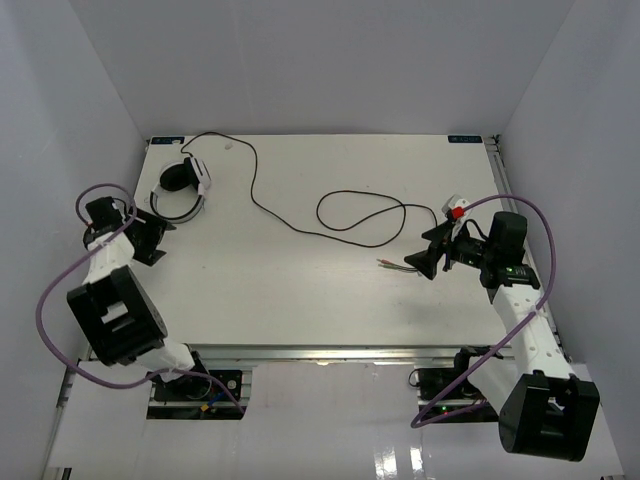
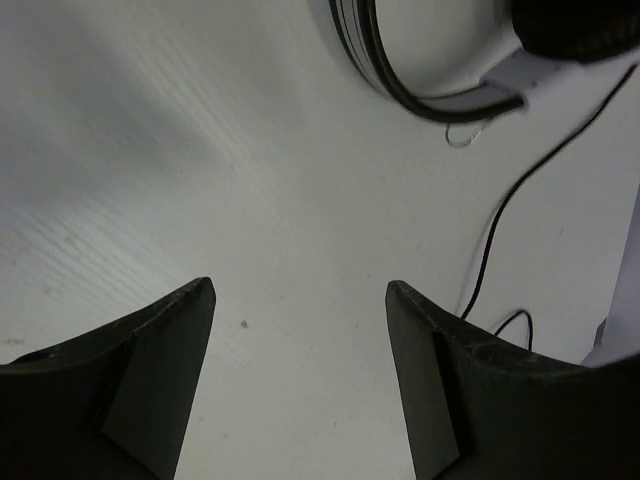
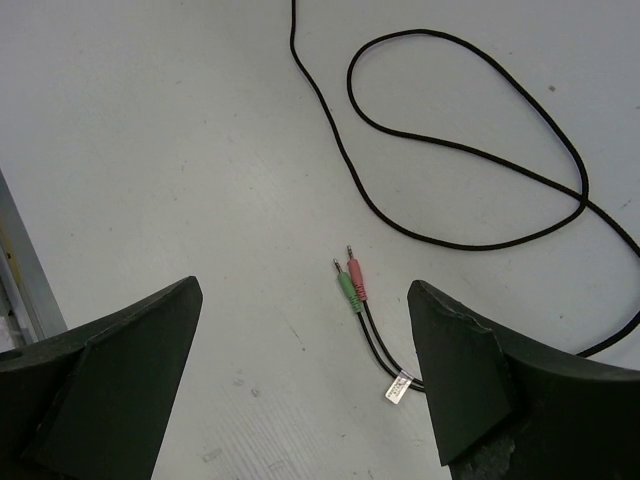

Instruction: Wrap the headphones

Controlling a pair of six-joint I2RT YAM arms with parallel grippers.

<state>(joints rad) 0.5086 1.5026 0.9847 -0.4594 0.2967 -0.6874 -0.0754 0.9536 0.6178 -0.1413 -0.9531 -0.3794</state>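
Hovering open and empty just behind the plugs [image 3: 352, 286] of the cord [image 3: 452, 151] with the right gripper [image 3: 302, 300]; hanging open and empty near the headphones [image 1: 184, 186] with the left gripper [image 2: 300, 297].

Top cam: high, at near edge, looks down on whole table [image 1: 300, 280]. L wrist cam: low & close, faces headphones [image 2: 575, 25] at frame top; same set sits upper left in top view. R wrist cam: close, faces cord [image 3: 460, 150] loop & plugs [image 3: 352, 285], mid-right in top view.
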